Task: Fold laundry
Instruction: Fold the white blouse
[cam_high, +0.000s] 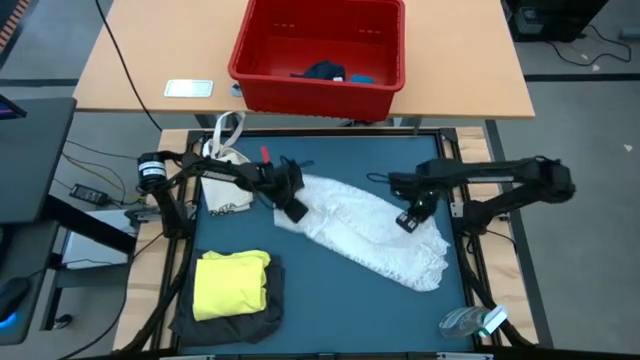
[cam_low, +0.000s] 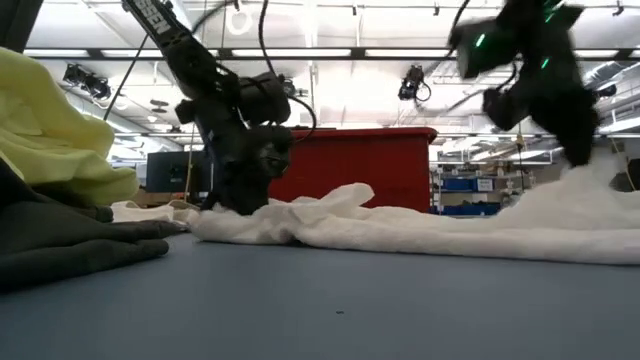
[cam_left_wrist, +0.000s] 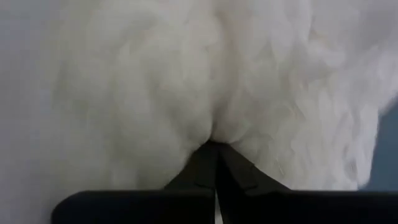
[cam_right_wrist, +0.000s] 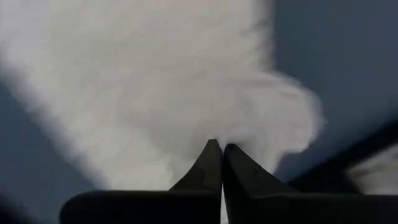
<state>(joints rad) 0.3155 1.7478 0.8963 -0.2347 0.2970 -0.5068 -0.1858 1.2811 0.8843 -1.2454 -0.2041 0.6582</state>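
A white cloth (cam_high: 370, 232) lies spread diagonally across the middle of the dark blue table (cam_high: 330, 310) in the high view, running from centre-left down toward the lower right. The left gripper (cam_high: 296, 210) sits at the cloth's upper-left end, and its wrist view shows the two dark fingers (cam_left_wrist: 205, 168) pressed together with the white fabric gathered at their tips. The right gripper (cam_high: 407, 221) is raised above the table at the cloth's upper edge, right of centre; its fingers (cam_right_wrist: 208, 165) are likewise closed tight, pinching a puckered fold of the same cloth, though the blur makes it hard to say how much fabric is caught. In the lower left of the high view a folded yellow T-shirt (cam_high: 232, 284) rests on top of a dark grey garment (cam_high: 250, 318). At the top centre stands a red basket (cam_high: 318, 55) holding a dark navy garment (cam_high: 323, 71) and a small blue piece (cam_high: 361, 77). A small white bag (cam_high: 226, 170) lies just left of the left gripper.
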